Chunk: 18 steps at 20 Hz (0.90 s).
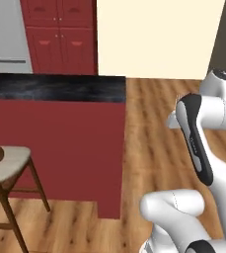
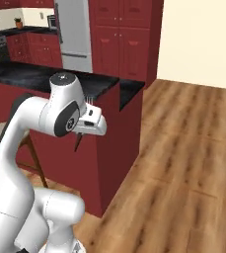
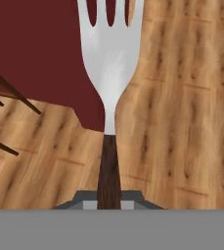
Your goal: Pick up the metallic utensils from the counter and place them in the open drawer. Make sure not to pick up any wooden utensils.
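A wooden stool (image 1: 8,170) with a pale cushioned seat and dark brown slanted legs stands on the near left, just beside the dark red side panel of the kitchen island (image 1: 60,148). Warm brown wood plank flooring (image 2: 183,163) spreads across the right and near parts of the room. A plain cream wall (image 1: 159,37) rises at the far right. At the far left stands a tall silver-grey refrigerator (image 2: 75,32), with tall dark red cabinet doors (image 2: 119,37) just to its right. Further left, low dark red cabinets (image 2: 33,52) run along the far wall, with a small dark appliance (image 2: 52,21) above them.
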Tool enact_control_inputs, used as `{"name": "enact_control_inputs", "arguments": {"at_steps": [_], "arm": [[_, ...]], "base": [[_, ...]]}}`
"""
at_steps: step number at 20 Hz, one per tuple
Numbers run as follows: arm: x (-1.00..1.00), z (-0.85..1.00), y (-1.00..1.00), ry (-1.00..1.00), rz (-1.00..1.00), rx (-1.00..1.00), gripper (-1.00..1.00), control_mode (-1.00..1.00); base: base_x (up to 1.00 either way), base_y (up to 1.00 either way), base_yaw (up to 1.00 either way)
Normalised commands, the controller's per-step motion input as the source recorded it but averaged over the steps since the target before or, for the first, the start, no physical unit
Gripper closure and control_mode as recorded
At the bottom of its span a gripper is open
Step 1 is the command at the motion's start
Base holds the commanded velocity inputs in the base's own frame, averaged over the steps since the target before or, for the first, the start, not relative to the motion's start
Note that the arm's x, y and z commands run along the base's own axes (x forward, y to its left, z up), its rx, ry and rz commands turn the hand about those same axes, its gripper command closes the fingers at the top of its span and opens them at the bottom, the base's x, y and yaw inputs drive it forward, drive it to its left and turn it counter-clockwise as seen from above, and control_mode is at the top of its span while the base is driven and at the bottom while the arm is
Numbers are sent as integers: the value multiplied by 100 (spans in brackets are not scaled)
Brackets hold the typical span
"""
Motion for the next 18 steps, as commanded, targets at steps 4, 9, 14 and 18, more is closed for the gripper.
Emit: {"name": "enact_control_inputs", "arguments": {"at_steps": [4, 9, 14, 18], "arm": [[0, 0, 0, 0, 0, 0, 100, 100], [0, 0, 0, 0, 0, 0, 100, 100], [0, 0, 0, 0, 0, 0, 100, 100], [0, 0, 0, 0, 0, 0, 100, 100]], "base": [[14, -100, 35], [55, -85, 26], [23, -73, 41], [38, -71, 46]]}}
